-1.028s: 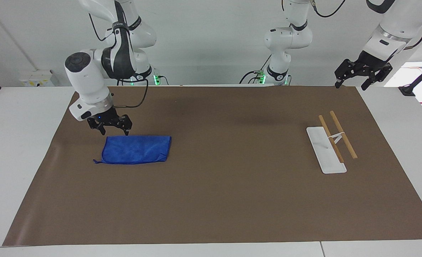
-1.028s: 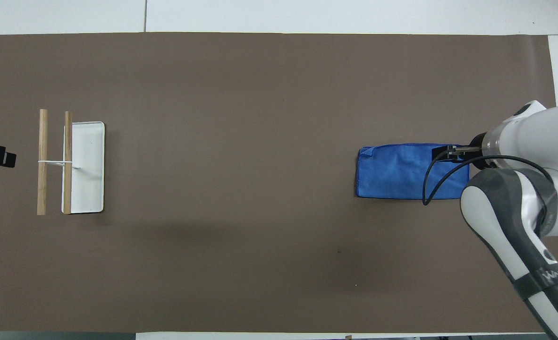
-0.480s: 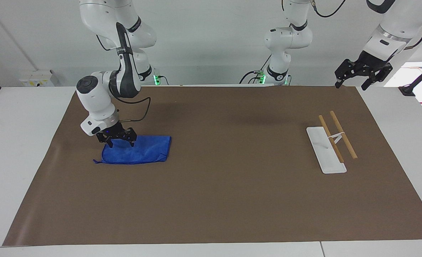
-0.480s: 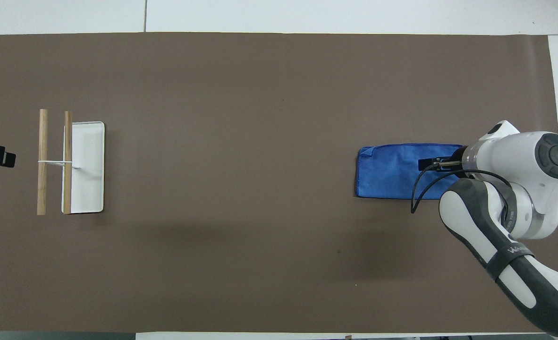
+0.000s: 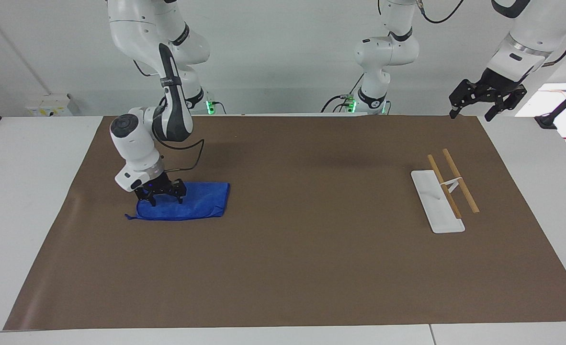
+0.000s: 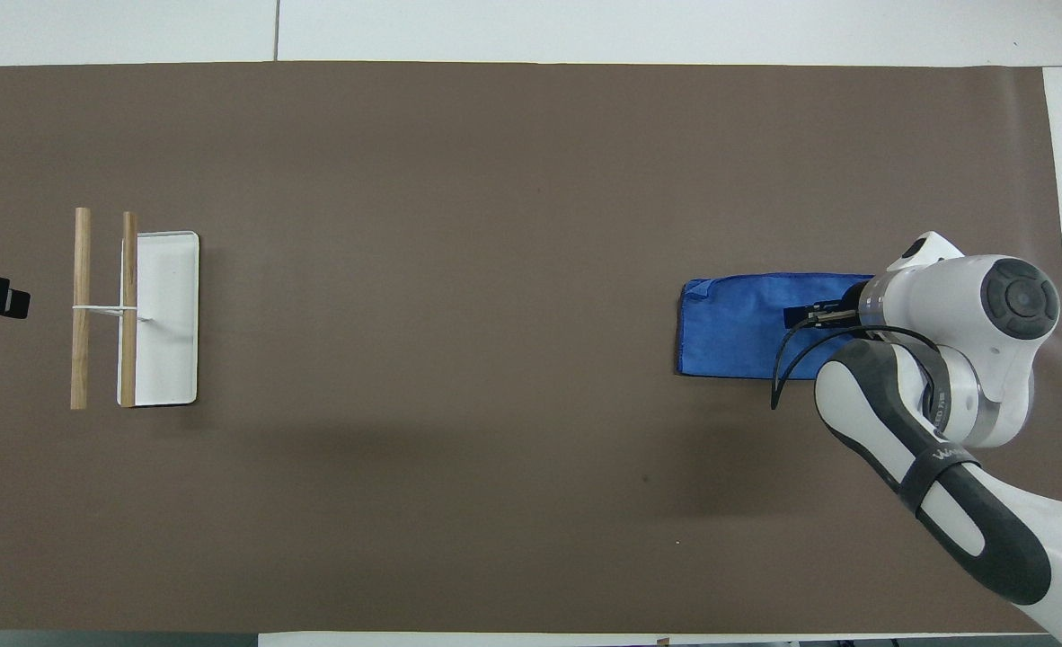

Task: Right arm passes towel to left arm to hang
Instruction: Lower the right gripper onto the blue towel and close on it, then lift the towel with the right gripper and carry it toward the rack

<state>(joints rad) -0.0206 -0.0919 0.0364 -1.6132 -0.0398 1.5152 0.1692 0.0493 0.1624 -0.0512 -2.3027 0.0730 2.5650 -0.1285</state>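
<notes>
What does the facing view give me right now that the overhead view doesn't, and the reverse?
Facing view only: the right gripper is down on the towel, fingers apart, and the left gripper waits open in the air at the left arm's end of the table.

Overhead view only: the rack's two wooden bars running parallel beside its white tray.

Both: towel flat on the brown mat, rack bare.

The right hand has dropped from above the towel onto it, apparently touching.
</notes>
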